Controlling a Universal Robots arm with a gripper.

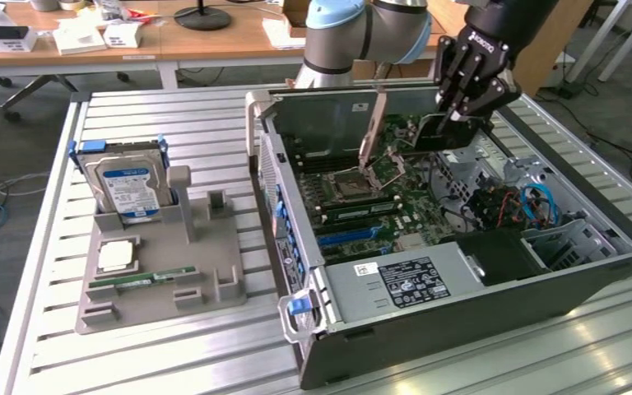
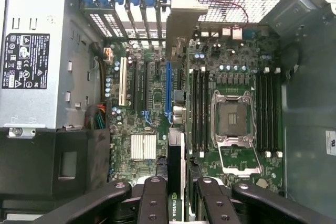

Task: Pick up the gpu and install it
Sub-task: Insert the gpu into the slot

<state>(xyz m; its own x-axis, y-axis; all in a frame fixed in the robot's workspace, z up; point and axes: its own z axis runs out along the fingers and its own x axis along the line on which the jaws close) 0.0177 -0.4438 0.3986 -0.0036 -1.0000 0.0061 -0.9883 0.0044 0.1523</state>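
Observation:
The gpu (image 2: pixel 176 203) is a thin card seen edge-on, with a green logo on its near edge and a brownish far end. My gripper (image 2: pixel 179 186) is shut on it, one black finger (image 2: pixel 154 192) on each side. The card hangs inside the open computer case (image 1: pixel 579 271), above the motherboard and roughly in line with the long blue slot (image 2: pixel 168 90). In the exterior view the gripper (image 1: pixel 446 136) reaches down into the back half of the case. There the gpu (image 1: pixel 374 127) shows as a broad board, with a narrow brown strip at its end toward the exterior view's left.
A silver power supply (image 1: pixel 393 280) fills the near corner of the case, and the empty processor socket (image 2: pixel 231 119) lies beside the card. On the exterior view's left, a grey fixture (image 1: pixel 223 247) holds an upright hard drive (image 1: pixel 127 185) and a green RAM stick (image 1: pixel 141 281).

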